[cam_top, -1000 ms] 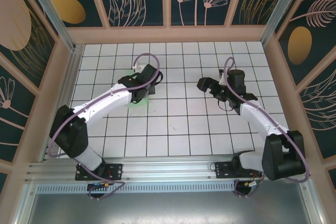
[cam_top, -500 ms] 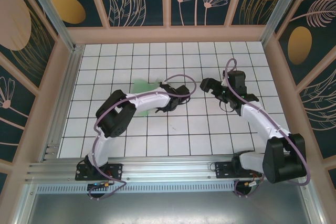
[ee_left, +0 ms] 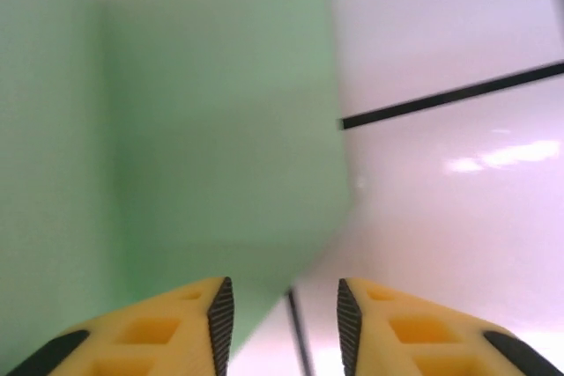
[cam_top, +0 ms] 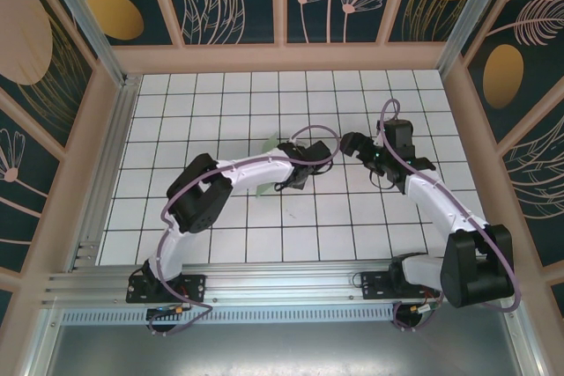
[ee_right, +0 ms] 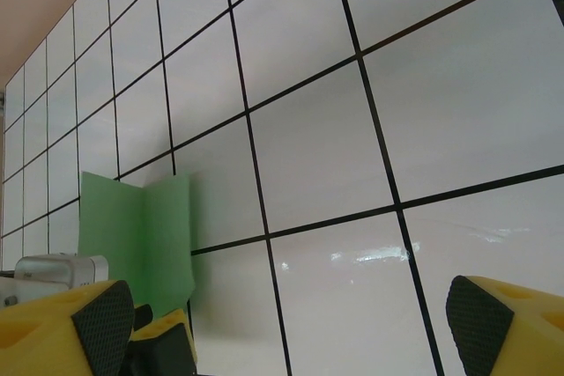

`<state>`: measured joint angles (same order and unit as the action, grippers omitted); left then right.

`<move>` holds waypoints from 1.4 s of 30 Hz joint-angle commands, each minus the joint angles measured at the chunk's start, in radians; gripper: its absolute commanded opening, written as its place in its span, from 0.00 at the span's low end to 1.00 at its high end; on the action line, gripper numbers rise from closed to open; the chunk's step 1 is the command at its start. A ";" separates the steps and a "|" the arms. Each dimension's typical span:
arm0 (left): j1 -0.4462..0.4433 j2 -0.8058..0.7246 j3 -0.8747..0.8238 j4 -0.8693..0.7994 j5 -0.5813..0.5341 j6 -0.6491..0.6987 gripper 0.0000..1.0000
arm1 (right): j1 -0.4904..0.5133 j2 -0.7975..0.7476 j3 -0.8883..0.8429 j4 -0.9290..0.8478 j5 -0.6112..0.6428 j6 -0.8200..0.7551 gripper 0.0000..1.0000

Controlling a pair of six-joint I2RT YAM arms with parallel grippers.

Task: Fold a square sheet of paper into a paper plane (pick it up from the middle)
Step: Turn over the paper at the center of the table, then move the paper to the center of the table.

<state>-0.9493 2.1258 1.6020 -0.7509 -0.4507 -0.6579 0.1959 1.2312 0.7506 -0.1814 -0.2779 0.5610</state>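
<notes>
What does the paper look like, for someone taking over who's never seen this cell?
On the white tiled table with black grid lines, look mid-table where the left arm reaches across. The square sheet of paper lies partly under that arm, just behind the left tool. It is pale green against white tiles, creased so two panels meet at an angle.
</notes>
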 commanded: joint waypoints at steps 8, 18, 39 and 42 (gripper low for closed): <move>0.015 -0.375 -0.150 0.298 0.305 -0.005 0.68 | -0.006 -0.024 -0.018 0.005 -0.084 0.052 0.95; 0.251 -0.695 -0.577 0.568 0.395 -0.160 0.92 | 0.224 0.043 -0.117 0.136 -0.175 0.218 0.94; 0.472 -0.814 -0.904 0.737 0.542 -0.238 0.98 | 0.519 0.408 -0.001 0.396 -0.213 0.441 0.75; 0.478 -0.814 -0.903 0.735 0.546 -0.233 0.99 | 0.519 0.434 0.011 0.400 -0.213 0.448 0.70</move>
<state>-0.4812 1.3354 0.7105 -0.0467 0.0742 -0.8852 0.7086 1.6428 0.7319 0.1825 -0.4744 0.9871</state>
